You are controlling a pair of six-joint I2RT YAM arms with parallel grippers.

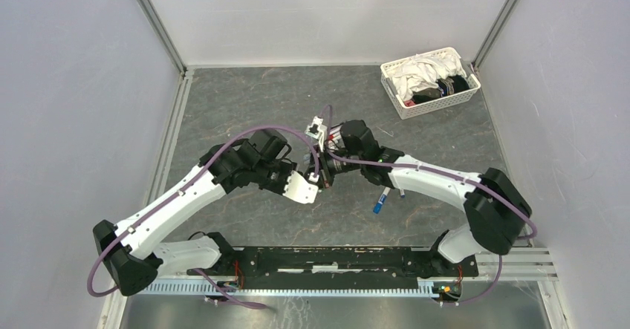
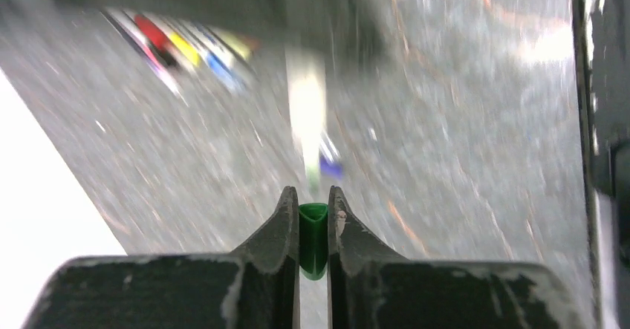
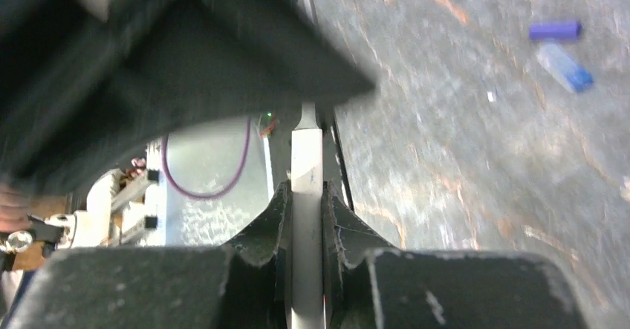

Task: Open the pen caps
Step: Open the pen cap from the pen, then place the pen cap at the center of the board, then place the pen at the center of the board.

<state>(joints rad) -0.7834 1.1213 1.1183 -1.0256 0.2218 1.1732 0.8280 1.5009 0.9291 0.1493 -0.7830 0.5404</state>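
Above grey mottled tabletop, left gripper pinches tiny green plastic cap, right gripper clamps slim white pen barrel; fingertip-only hold may slip.

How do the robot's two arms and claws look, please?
The left arm and right arm have white links with black joint housings; a purple cable runs along each. The left claw and right claw have black, wedge-shaped fingers with scuffed, whitish edges.

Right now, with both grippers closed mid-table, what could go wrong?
The left gripper pinches the green cap only near its tips, so the cap could slip or pop out. The right gripper holds the white pen in a narrow grip; it might twist or slide. Both grippers sit very close together, so they could bump.
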